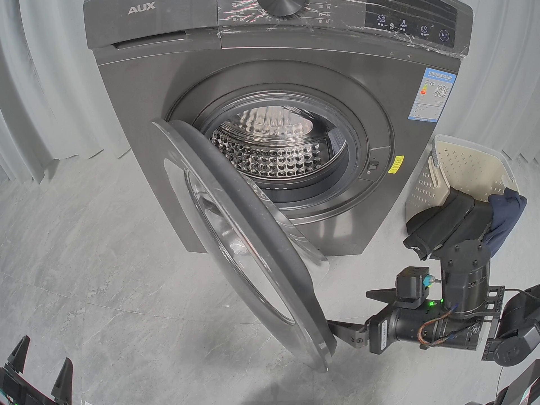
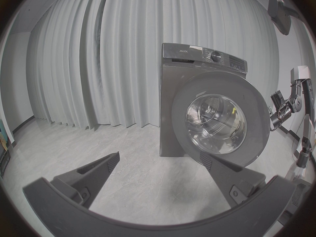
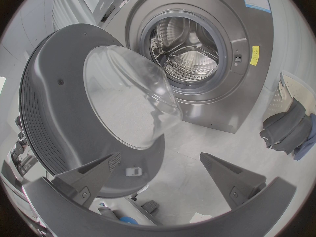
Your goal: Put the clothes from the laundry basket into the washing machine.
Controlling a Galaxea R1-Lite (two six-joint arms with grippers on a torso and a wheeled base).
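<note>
Hanging over the near rim of the laundry basket (image 1: 475, 161), which stands just beside the right flank of the washing machine (image 1: 169, 74), the clothes (image 1: 450, 223) are a dark bundle lying lengthwise along that rim, with a blue garment (image 1: 509, 212) tucked against its far end. The right gripper (image 1: 344, 333) is low at the free edge of the open door (image 1: 242, 237), its jaws spread wide and gripping nothing. It points toward the door, so the bundle lies off to its right, near the wrist, not ahead of the fingers. My judgement is that this arm, much the nearer, would have to turn toward the basket before it could close on any cloth. The left gripper (image 1: 46, 351) sits low on the far left, well apart from both basket and door, jaws also wide with nothing between them. From the right wrist, the drum (image 3: 184, 50) shows bare metal in the part that can be seen, and the clothes appear at the side. From the left wrist, the door's outer face hides the drum and basket.
</note>
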